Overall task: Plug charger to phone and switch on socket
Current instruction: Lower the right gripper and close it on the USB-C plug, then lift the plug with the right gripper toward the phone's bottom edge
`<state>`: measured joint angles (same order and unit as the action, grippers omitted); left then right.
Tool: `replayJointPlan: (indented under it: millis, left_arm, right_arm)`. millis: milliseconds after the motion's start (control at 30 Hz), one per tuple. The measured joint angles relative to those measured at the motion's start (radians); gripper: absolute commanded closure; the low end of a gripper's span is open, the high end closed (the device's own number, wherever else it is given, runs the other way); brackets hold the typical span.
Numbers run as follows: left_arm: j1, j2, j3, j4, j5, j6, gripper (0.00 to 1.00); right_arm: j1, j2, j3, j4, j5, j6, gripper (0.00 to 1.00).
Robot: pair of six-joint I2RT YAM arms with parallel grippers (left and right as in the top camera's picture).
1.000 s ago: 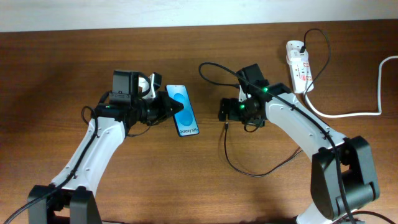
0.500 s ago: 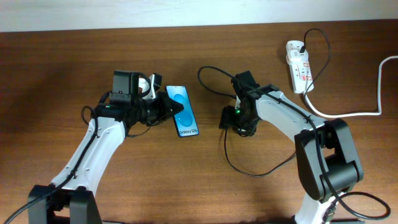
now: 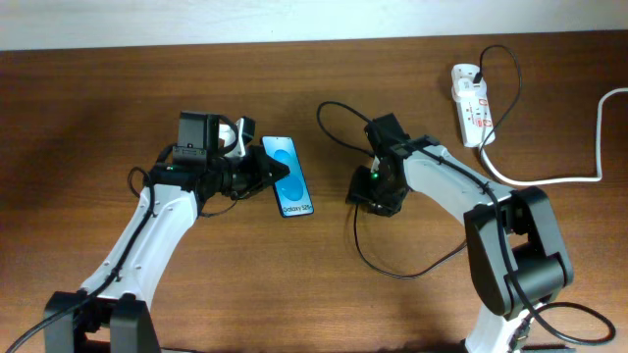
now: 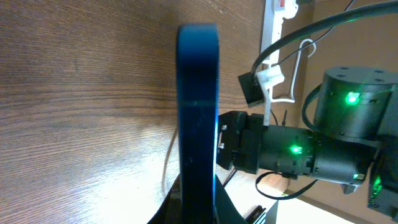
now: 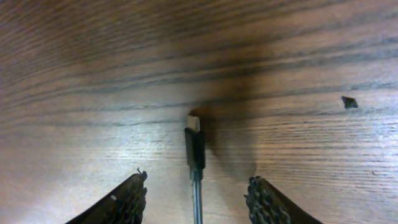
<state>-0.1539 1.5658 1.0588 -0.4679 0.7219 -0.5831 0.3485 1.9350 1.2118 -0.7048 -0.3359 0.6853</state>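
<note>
The charger (image 5: 194, 146) lies tip-forward on the table (image 5: 311, 62), its long axis dead centre between the right gripper's (image 5: 196, 182) parted jaws, untouched. The phone (image 3: 287, 175) sits to its left, clamped in the left gripper (image 3: 259, 176).

Dark brown wooden table (image 3: 78, 118), pronounced grain running lengthwise, slight sheen, off-white strip (image 3: 196, 20) seen beyond the far edge, wall or floor not determined, soft even light, darker shading toward the left end, small dark speck (image 5: 349, 102) noted on the wood.
</note>
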Motion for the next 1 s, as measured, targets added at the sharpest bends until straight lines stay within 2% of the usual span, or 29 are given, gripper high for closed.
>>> replayJointPlan:
  millis: [67, 267, 567, 633, 867, 1000]
  left_arm:
    - [0.0, 0.0, 0.0, 0.0, 0.0, 0.0, 1.0]
    - [0.0, 0.0, 0.0, -0.001, 0.0, 0.0, 1.0]
    - [0.0, 0.0, 0.0, -0.007, 0.0, 0.0, 1.0]
    - [0.0, 0.0, 0.0, -0.02, 0.0, 0.0, 1.0]
    - [0.0, 0.0, 0.0, -0.029, 0.0, 0.0, 1.0]
    - [0.0, 0.0, 0.0, -0.026, 0.003, 0.0, 1.0]
  right_arm:
    - [0.0, -0.002, -0.018, 0.027, -0.011, 0.011, 0.5]
    - [0.0, -0.01, -0.051, 0.085, -0.037, 0.026, 0.71]
    - [0.0, -0.014, -0.079, 0.095, -0.051, 0.025, 0.89]
    - [0.0, -0.014, -0.083, 0.099, -0.051, 0.027, 0.96]
    - [0.0, -0.014, -0.087, 0.113, -0.051, 0.004, 0.96]
    - [0.0, -0.024, -0.095, 0.114, -0.05, -0.087, 0.96]
